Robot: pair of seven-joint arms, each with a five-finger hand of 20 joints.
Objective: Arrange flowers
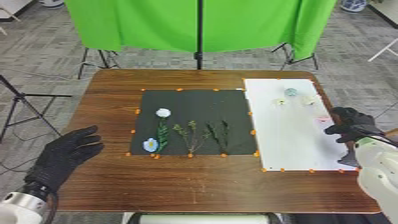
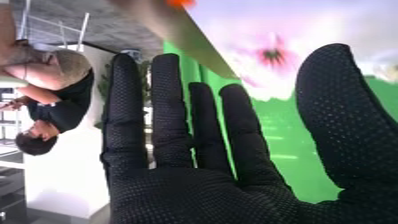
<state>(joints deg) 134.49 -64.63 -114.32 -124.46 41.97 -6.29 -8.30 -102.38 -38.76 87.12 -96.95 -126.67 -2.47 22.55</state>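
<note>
Your right robot hand (image 1: 357,122) was at frame right, fingers straight, thumb apart, empty | your left robot hand (image 1: 62,154) was at lower left, fingers relaxed, empty

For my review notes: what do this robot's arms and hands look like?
The left arm and right arm have smooth white casings. The left hand and right hand are gloved in black fabric, finely dotted on the right one.

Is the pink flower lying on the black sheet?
No; the pink flower lies on the white sheet, close to the open right hand.
</note>
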